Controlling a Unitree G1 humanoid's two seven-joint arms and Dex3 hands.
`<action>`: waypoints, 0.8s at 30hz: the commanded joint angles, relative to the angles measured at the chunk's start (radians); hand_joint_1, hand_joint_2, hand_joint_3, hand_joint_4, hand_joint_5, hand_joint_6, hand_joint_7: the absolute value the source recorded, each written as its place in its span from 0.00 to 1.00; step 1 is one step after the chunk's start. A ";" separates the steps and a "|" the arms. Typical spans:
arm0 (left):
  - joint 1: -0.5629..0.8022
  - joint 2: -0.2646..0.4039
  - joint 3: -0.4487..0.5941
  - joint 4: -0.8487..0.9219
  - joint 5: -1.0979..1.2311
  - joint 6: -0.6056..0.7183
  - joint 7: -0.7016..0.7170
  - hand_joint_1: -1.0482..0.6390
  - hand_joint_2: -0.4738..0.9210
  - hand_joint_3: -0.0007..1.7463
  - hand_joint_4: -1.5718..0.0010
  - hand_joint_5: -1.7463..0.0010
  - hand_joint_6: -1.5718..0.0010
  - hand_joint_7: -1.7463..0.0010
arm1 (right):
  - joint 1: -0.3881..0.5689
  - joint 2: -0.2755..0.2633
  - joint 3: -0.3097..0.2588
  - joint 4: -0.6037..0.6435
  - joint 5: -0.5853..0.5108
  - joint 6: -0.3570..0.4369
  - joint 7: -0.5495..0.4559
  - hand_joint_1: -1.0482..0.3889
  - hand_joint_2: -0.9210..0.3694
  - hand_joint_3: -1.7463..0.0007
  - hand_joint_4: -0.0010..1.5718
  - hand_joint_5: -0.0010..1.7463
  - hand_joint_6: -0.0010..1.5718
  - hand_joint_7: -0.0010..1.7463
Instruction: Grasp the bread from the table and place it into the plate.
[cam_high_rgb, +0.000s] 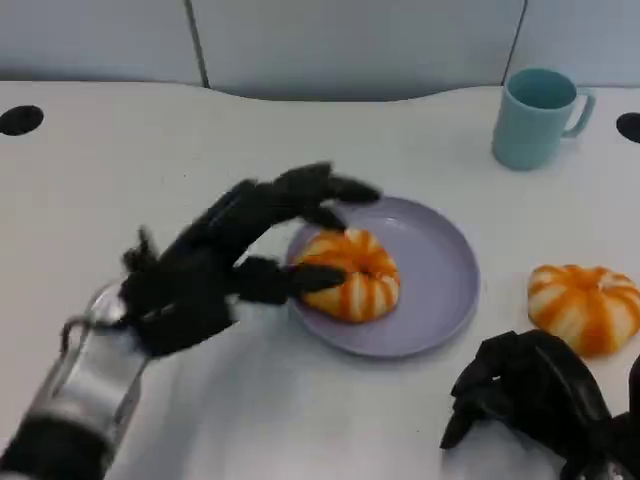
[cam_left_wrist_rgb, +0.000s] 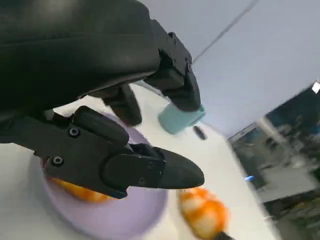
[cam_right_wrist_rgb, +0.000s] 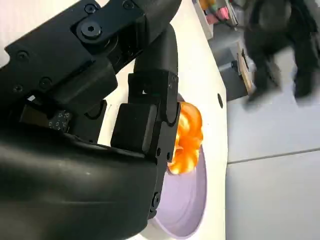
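A round orange-and-white striped bread (cam_high_rgb: 352, 274) lies in the lilac plate (cam_high_rgb: 440, 262), toward its left side. My left hand (cam_high_rgb: 235, 255) hovers over that side of the plate. Its fingers (cam_high_rgb: 325, 188) are spread above the bread and its thumb (cam_high_rgb: 300, 279) lies at the bread's near-left edge, with nothing gripped. In the left wrist view the bread (cam_left_wrist_rgb: 80, 192) shows under the thumb (cam_left_wrist_rgb: 150, 170) on the plate (cam_left_wrist_rgb: 132, 215). My right hand (cam_high_rgb: 530, 392) rests at the table's lower right with its fingers curled in, holding nothing. A striped bread (cam_right_wrist_rgb: 187, 135) shows against the plate (cam_right_wrist_rgb: 185, 200) past the right hand's fingers.
A second striped bread (cam_high_rgb: 585, 306) lies on the white table right of the plate, just beyond my right hand, and shows too in the left wrist view (cam_left_wrist_rgb: 204, 214). A teal mug (cam_high_rgb: 535, 116) stands at the back right. Dark round holes (cam_high_rgb: 20, 119) mark the table's far edge.
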 joint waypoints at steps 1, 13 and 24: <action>0.334 0.007 0.152 -0.367 -0.371 0.209 -0.053 0.24 1.00 0.16 0.67 0.07 0.60 0.36 | -0.033 -0.030 -0.018 0.053 0.015 -0.027 0.020 0.00 0.21 1.00 1.00 0.28 1.00 0.19; 0.578 -0.093 0.243 -0.652 -0.480 0.435 0.002 0.31 1.00 0.25 0.52 0.00 0.68 0.00 | -0.042 -0.027 -0.018 0.074 0.011 -0.041 0.012 0.00 0.22 1.00 1.00 0.30 1.00 0.20; 0.616 -0.157 0.269 -0.544 -0.439 0.409 -0.053 0.33 1.00 0.22 0.48 0.00 0.65 0.00 | -0.062 -0.050 -0.035 0.121 0.028 -0.071 0.046 0.00 0.20 0.99 1.00 0.29 1.00 0.19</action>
